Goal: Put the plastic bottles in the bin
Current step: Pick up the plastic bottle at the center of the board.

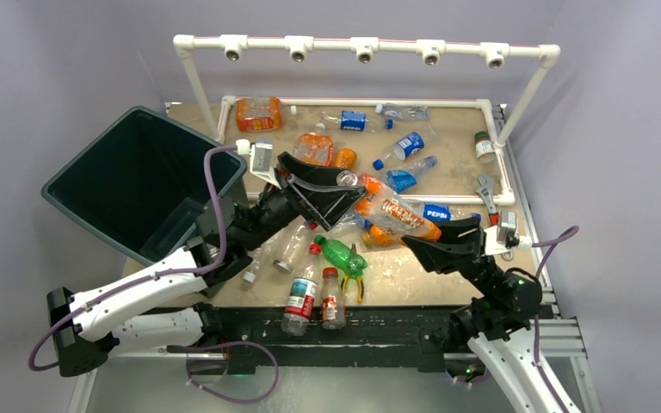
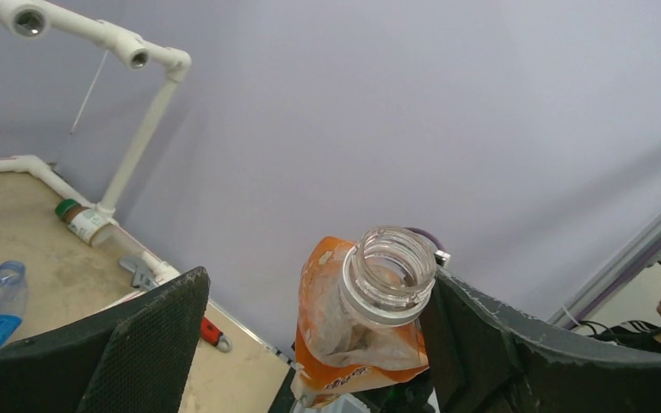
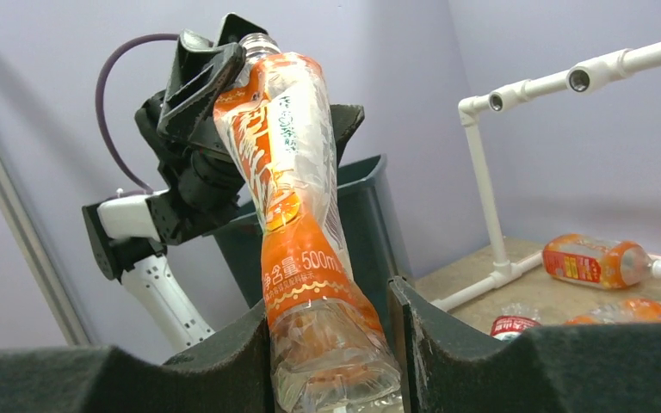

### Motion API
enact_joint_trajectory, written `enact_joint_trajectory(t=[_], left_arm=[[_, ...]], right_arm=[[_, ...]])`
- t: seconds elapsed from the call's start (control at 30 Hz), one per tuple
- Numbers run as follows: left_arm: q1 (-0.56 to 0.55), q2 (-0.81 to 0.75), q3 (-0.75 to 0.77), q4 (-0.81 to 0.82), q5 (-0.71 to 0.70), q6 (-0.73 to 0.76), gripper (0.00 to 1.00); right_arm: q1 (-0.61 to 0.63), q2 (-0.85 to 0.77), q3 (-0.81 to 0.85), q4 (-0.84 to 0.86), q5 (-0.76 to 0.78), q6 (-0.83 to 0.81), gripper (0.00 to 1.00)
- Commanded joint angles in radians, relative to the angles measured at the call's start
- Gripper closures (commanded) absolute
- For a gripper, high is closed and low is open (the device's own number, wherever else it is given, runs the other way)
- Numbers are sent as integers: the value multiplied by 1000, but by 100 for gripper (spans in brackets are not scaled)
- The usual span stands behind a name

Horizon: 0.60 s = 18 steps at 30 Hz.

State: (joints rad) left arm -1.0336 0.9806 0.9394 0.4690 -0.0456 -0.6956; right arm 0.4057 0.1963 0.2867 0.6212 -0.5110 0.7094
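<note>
A crushed, capless orange-labelled plastic bottle (image 1: 392, 213) hangs above the table between both arms. My right gripper (image 1: 426, 234) is shut on its clear base (image 3: 336, 344). My left gripper (image 1: 349, 205) stands open around the neck. In the left wrist view the bottle mouth (image 2: 389, 271) rests against the right finger (image 2: 482, 344), while the left finger (image 2: 138, 344) stays well apart from it. The dark bin (image 1: 138, 172) stands at the table's left, behind the left arm. Several more plastic bottles lie on the table, among them a green one (image 1: 340, 255) and a blue-labelled one (image 1: 409, 144).
Yellow-handled pliers (image 1: 353, 280) lie by the green bottle and a wrench (image 1: 486, 191) lies at the right rail. A white pipe frame (image 1: 366, 45) spans the back and its low rail (image 1: 379, 103) borders the far bottles. Two bottles (image 1: 314, 301) lie at the near edge.
</note>
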Motion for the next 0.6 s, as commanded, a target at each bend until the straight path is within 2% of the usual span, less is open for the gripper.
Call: enact_joint_trajectory(t=[0.0,0.23,0.47,0.57], left_arm=[[3,12,44,106,107,-34,15],[3,33,82,78,115,-1,24],[2,45,134,34,118,23,25],[1,58,164,1,126,38,38]], right_arm=[[3,9,-11,130,15,48,100],[4,9,-21,127,12,50,100],[4,9,-26,124,17,50,100],[4,11,-26,124,16,51,100]])
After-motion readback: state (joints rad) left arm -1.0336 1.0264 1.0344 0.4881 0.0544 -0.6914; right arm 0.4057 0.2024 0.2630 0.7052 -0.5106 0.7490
